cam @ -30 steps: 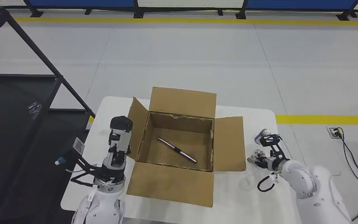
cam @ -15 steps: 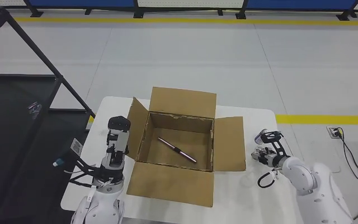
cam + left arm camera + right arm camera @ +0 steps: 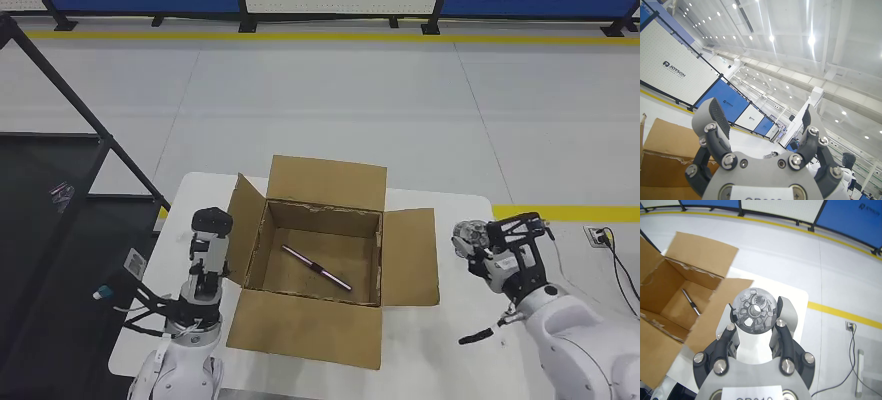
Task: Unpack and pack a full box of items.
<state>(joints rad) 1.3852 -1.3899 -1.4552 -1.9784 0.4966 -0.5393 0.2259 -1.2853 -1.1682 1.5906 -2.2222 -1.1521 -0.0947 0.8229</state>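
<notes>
The disc [image 3: 755,310] is clamped in the fingers of the right gripper [image 3: 756,311], above the table [image 3: 420,340] at the box's [image 3: 325,217] 3 o'clock. To pack it well, carry it over the flap [image 3: 411,257] and lower it clear of the rod [image 3: 316,267] before releasing. The left gripper [image 3: 762,111], fingers apart, waits at 9 o'clock. The white floor [image 3: 330,100] has a yellow line [image 3: 560,212].
</notes>
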